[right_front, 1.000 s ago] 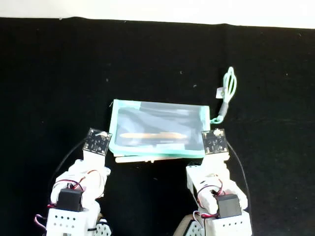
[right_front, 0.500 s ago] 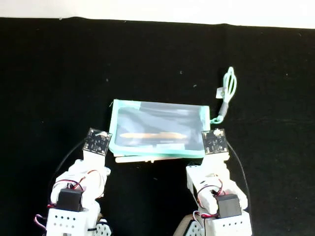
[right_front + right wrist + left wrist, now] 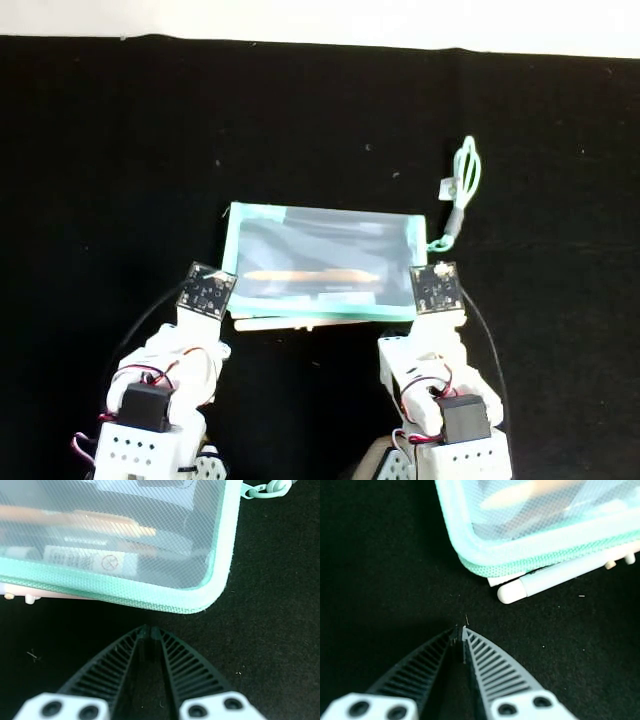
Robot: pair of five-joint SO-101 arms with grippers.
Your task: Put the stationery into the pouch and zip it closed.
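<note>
Pouch (image 3: 318, 262) lies flat on the black table (image 3: 120, 150), just beyond both arms.
The left gripper (image 3: 460, 632) and right gripper (image 3: 150, 632) are pinched shut, empty, near its front corners. It looks light and floppy; the stitched edge or cord (image 3: 462, 190) seems the best hold. A white stick (image 3: 555, 577) under it is mostly hidden; zipper state unclear.

Inside my pouch (image 3: 220, 540), toward 5 o'clock from its middle in the high view, lies 1 white label (image 3: 75, 558). It carries a round crossed-out sign (image 3: 108, 561) and rows of print too small for me to read.
</note>
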